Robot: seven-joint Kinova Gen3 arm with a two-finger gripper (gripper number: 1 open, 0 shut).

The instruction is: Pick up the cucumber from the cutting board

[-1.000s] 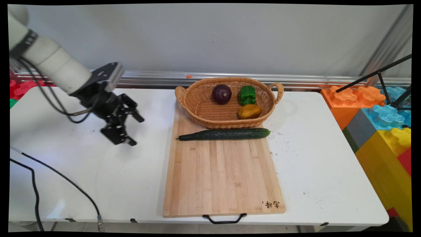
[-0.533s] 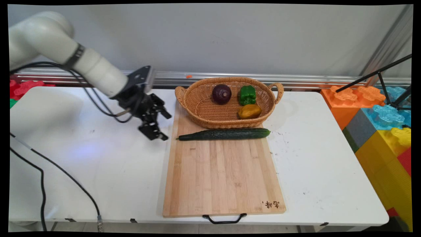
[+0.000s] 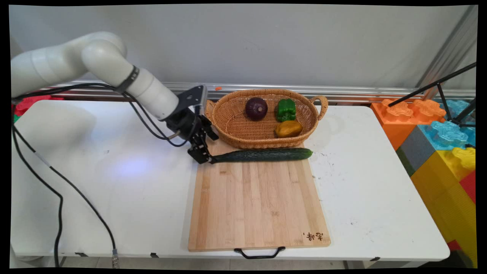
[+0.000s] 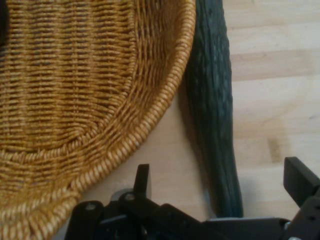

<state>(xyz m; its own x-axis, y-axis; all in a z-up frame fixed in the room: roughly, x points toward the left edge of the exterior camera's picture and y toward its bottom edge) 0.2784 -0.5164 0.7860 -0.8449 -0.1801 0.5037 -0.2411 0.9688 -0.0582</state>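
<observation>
MOVED: I have swung right across the white table (image 3: pixel 114 198) since a second ago; my black two-finger gripper (image 3: pixel 207 150) now sits at the long dark green cucumber's (image 3: pixel 262 155) left tip.
JAWS: spread wide, one finger (image 4: pixel 142 181) on the basket side and the other finger (image 4: pixel 300 181) beyond the cucumber (image 4: pixel 215 115), pinching nothing.
CUCUMBER: lies crosswise on the pale wooden cutting board (image 3: pixel 258 205), just beside the oval woven wicker basket (image 3: pixel 232 125).
BASKET: holds a purple onion (image 3: pixel 256 108), a green pepper (image 3: pixel 285 109) and a yellow-brown vegetable (image 3: pixel 288 129).
</observation>
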